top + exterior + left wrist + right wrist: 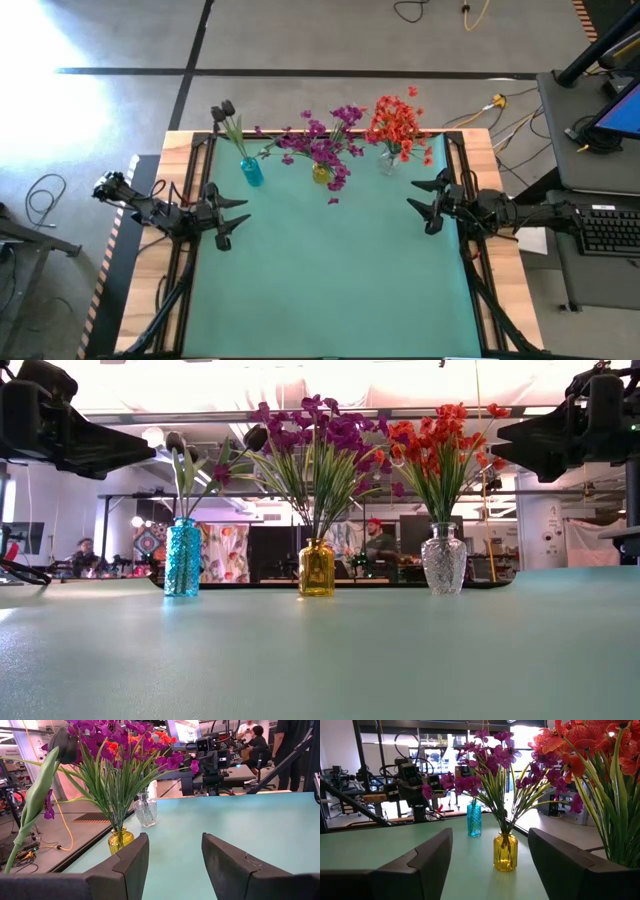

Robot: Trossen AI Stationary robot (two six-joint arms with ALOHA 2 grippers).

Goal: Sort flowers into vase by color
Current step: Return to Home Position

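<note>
Three vases stand in a row near the table's far edge. A blue vase (251,172) (182,557) holds dark-budded flowers (224,110). A yellow vase (321,173) (316,568) holds purple-magenta flowers (322,145) (320,430). A clear glass vase (389,162) (444,560) holds orange-red flowers (398,125) (440,435). All stems stick into the vase mouths. My left gripper (236,218) (175,857) hovers open at the mat's left side. My right gripper (424,198) (490,855) hovers open at the right side. Neither touches anything.
A teal mat (330,280) covers the table, with bare room across its middle and near part. Wooden table edges (150,260) show at both sides. A desk with a keyboard (607,228) stands right of the table. People sit in the room beyond.
</note>
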